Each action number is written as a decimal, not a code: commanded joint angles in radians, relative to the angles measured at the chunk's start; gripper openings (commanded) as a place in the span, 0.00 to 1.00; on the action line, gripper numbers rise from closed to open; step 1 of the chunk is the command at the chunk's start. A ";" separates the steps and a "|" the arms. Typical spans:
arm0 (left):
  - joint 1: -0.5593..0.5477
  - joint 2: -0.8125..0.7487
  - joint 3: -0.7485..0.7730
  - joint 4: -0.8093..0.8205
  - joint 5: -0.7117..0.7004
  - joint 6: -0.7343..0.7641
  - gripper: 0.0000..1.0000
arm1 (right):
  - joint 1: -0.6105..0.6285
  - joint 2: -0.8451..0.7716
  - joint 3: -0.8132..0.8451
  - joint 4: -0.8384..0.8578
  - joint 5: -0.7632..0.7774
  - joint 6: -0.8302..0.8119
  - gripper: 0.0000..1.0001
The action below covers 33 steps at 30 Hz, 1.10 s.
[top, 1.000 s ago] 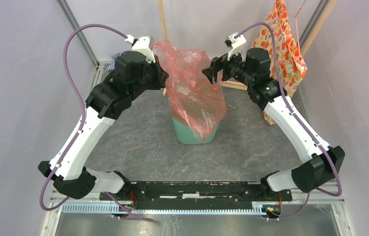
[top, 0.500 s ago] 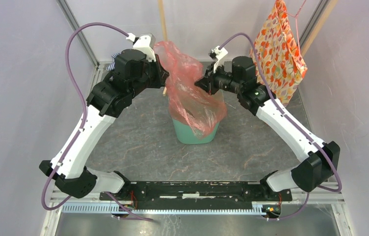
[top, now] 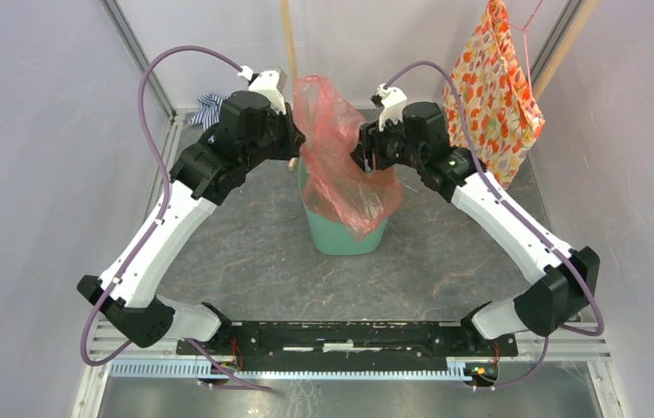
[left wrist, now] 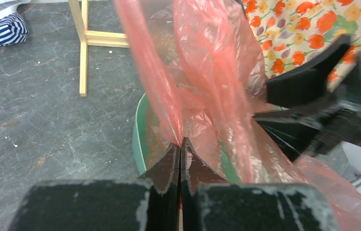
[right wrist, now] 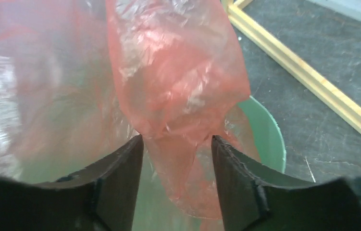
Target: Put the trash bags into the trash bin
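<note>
- striped cloth (top: 207,107): on the floor, out to the left of your left claw (left wrist: 181,143), well apart from it
- left claw: fingers pressed together, pinching a stretched strand of the trash bag (top: 333,144) that runs up and away from the tips
- wooden frame (left wrist: 83,43): ahead of the left claw, off to its left
- trash bag: hangs between your two claws, lower part draped into and over the trash bin (top: 340,237)
- trash bin: just below both claws, mouth up
- right claw (right wrist: 177,139): fingers apart, a fold of the bag hanging between them, not clamped
- floral cloth (top: 495,83): hangs out to the right of the right claw, apart from it
</note>
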 commanded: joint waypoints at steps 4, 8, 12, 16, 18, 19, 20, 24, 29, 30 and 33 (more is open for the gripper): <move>0.027 0.004 -0.031 0.074 0.015 0.034 0.02 | 0.001 -0.151 0.109 -0.038 0.069 -0.002 0.78; 0.033 0.005 -0.031 0.079 0.023 0.033 0.02 | 0.003 -0.185 0.158 -0.067 0.013 -0.020 0.87; 0.033 0.008 -0.030 0.087 0.037 0.033 0.02 | 0.014 -0.194 0.231 -0.087 -0.052 -0.034 0.89; 0.033 0.004 -0.038 0.119 0.086 0.033 0.02 | 0.047 -0.149 0.327 -0.120 -0.104 -0.030 0.89; 0.033 0.004 -0.041 0.136 0.112 0.029 0.02 | 0.077 -0.121 0.355 -0.120 -0.109 -0.021 0.88; 0.033 0.006 -0.044 0.145 0.130 0.028 0.02 | 0.093 -0.104 0.368 -0.120 -0.104 -0.016 0.88; 0.032 0.006 -0.048 0.155 0.145 0.027 0.02 | 0.110 -0.087 0.384 -0.123 -0.093 -0.011 0.87; 0.031 -0.003 -0.069 0.191 0.210 0.016 0.02 | 0.163 -0.008 0.462 -0.155 -0.029 0.008 0.87; 0.031 -0.013 -0.078 0.202 0.232 0.015 0.02 | 0.182 0.045 0.485 -0.155 0.013 0.042 0.86; 0.031 -0.014 -0.078 0.203 0.231 0.015 0.02 | 0.184 0.050 0.483 -0.153 0.019 0.047 0.85; 0.031 -0.024 -0.088 0.202 0.223 0.016 0.02 | 0.190 0.055 0.469 -0.153 0.041 0.056 0.79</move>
